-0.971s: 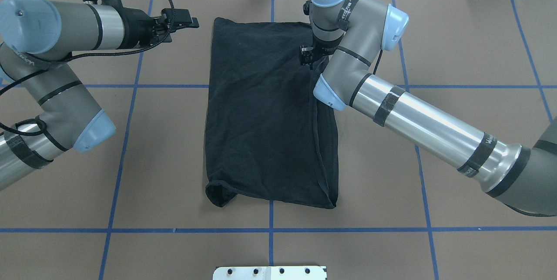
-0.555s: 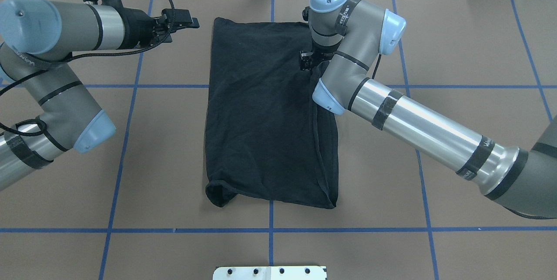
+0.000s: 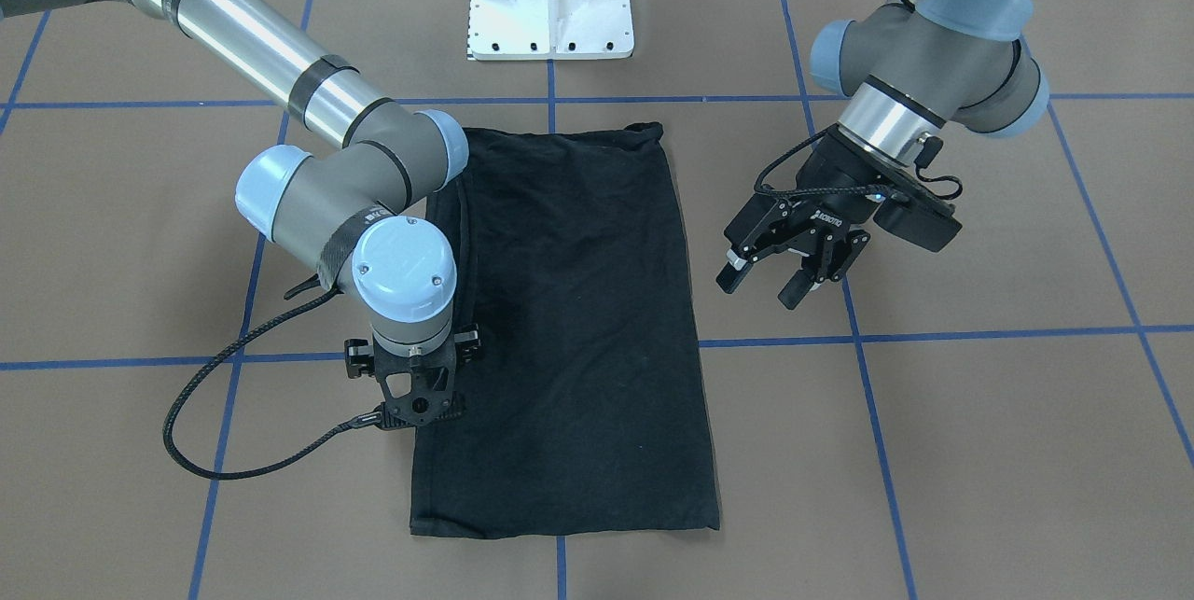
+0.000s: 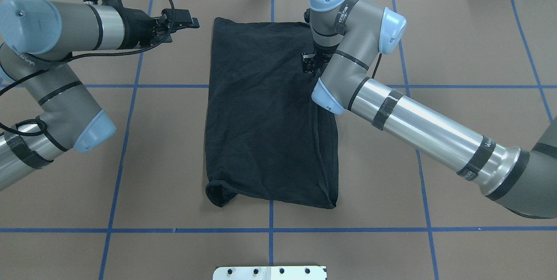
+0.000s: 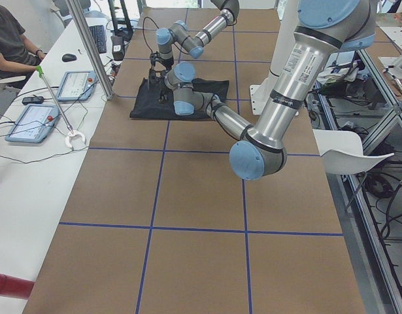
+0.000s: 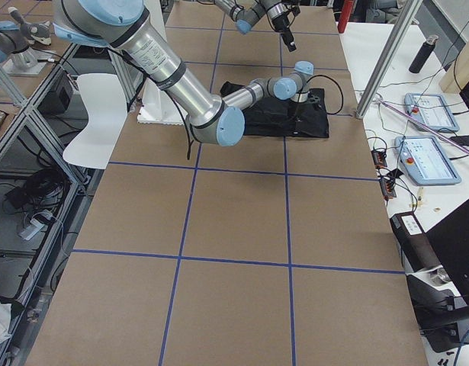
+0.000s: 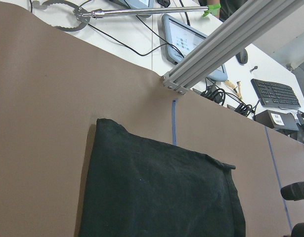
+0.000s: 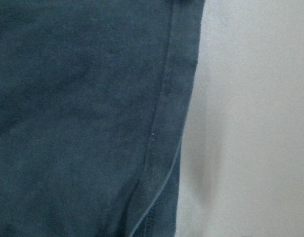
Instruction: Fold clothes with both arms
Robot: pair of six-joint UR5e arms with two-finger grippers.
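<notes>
Pincer on the left arm, the left pincer, hangs with its fingers spread wide and empty, above bare surface and just off the shirt's far corner on that side. The right pincer is open and empty too, partly covered by its own wrist.

Brown covering marked with blue tape lines spans the whole surface. The right arm reaches across it, wrist pointing straight down over the shirt's long edge on its own side, towards the far end. The left arm slants down, well apart from the cloth.

The shirt lies flat at the middle of the surface, already folded into a long narrow rectangle. One near corner bulges open.

The step in hand looks like taking hold of the top layer at the long edge to draw it out sideways. To do it well, the right pincer should bite over the hem and catch only the top layer. It should then lift low and level so the stack does not skew.

No print shows on the cloth in any view. The right wrist camera is so close that only fabric, hem and pale surface show, with no fingers.
</notes>
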